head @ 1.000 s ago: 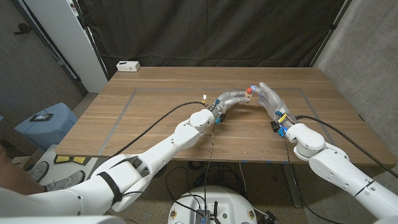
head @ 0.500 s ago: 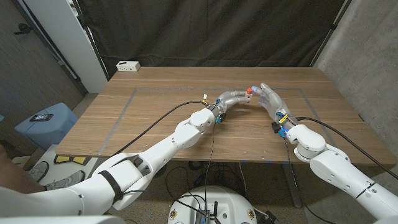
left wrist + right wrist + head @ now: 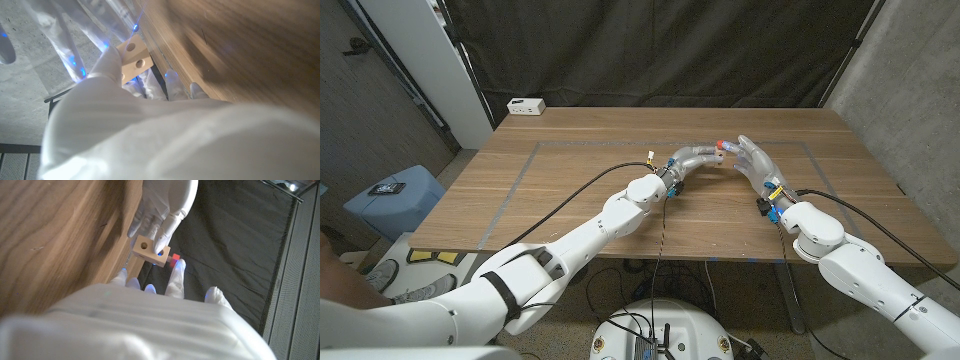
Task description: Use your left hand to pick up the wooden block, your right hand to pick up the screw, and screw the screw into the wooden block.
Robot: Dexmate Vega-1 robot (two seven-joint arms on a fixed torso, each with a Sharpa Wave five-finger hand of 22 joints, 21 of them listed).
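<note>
We are at the joining step: both parts are lifted clear of the brown wooden table (image 3: 570,190) and the two hands meet above its middle. Our left hand (image 3: 692,158) grips the small pale wooden block with round drilled holes (image 3: 150,250), its fingers wrapped around one end so that two holes stay exposed in the left wrist view and one hole faces the camera in the right wrist view. Our right hand (image 3: 754,160) stands just beside it, fingers reaching toward the block; the small red-headed screw (image 3: 175,258) sits at its fingertips, its shaft stuck into the end of the block. We judge that the right hand is touching the screw, though the contact itself is small and partly hidden behind the fingers. We cannot tell from these views how far the screw tip is already seated in the block. The next move calls for keeping the block steady in the left hand while the right hand keeps the screw shaft aligned with the hole axis, presses it lightly inward, and turns it. The main hazard, in our judgement, is a tilted entry: the screw may slip from the fingertips if the block rotates in its grip.
</note>
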